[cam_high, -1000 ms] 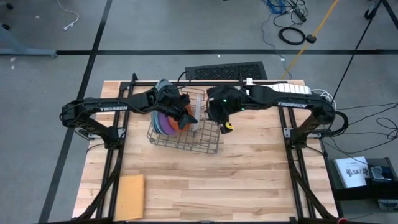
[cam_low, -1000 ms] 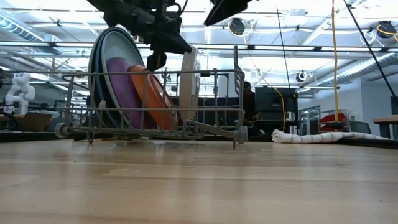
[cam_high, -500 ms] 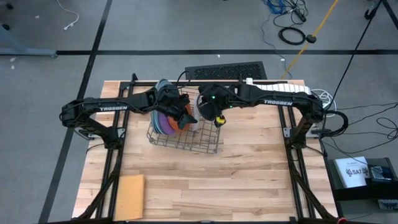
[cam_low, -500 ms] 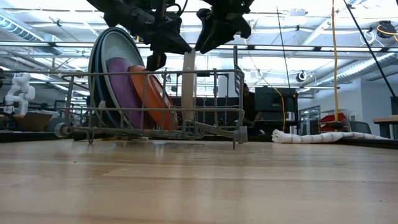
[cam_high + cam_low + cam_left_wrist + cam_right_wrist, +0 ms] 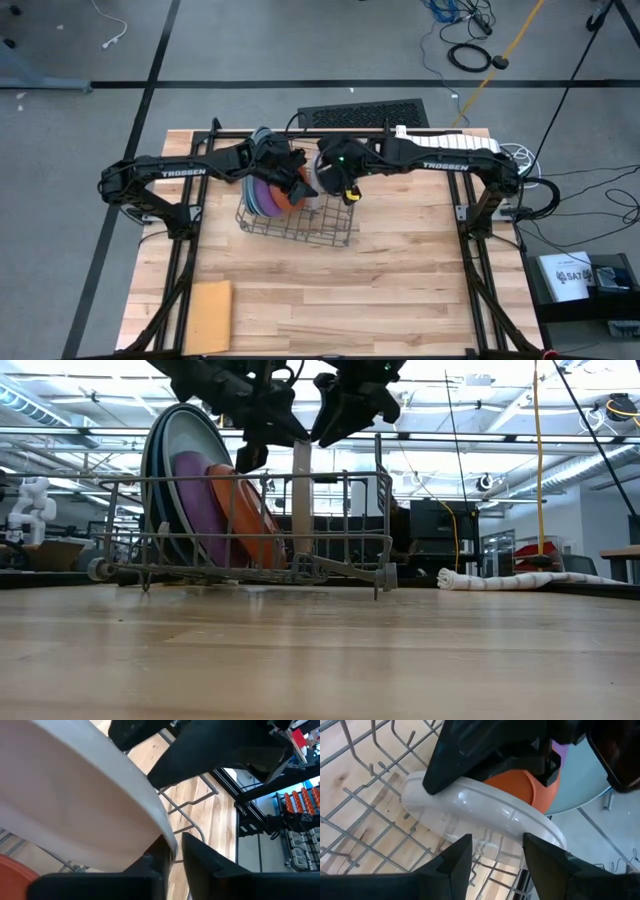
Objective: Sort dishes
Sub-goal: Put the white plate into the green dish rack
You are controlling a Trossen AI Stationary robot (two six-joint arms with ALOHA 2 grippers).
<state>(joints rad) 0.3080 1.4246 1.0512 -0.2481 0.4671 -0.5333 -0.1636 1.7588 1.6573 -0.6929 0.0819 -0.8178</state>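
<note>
A wire rack (image 5: 300, 228) at mid-table holds the dishes on edge. Three large plates (image 5: 165, 470) lean at its left end, then a purple plate (image 5: 195, 505) and an orange plate (image 5: 240, 510). A light grey plate (image 5: 301, 500) stands upright to their right, its lower rim between the rack's wires. My left gripper (image 5: 300, 180) is shut on this plate's top. My right gripper (image 5: 335, 185) is open just to the right of the top, with a finger (image 5: 455, 862) and a finger (image 5: 547, 860) close under the rim (image 5: 485, 815). My left gripper pinches the light grey plate's upper rim (image 5: 167, 837) between its two fingers, slanting down from the table's left. The plate stands on edge in the rack. Whether my right gripper touches the plate, I cannot tell.
A tan square sheet (image 5: 208, 303) lies flat at the table's near left corner. A black grille (image 5: 365, 113) and a white roll (image 5: 450, 140) lie along the far edge. Bare wood lies near and right of the rack.
My right gripper has come down and toward the table's left, rolling as it went, and now stands at the light grey plate's top beside my left gripper. The plate, which was leaning, now stands upright in the rack.
</note>
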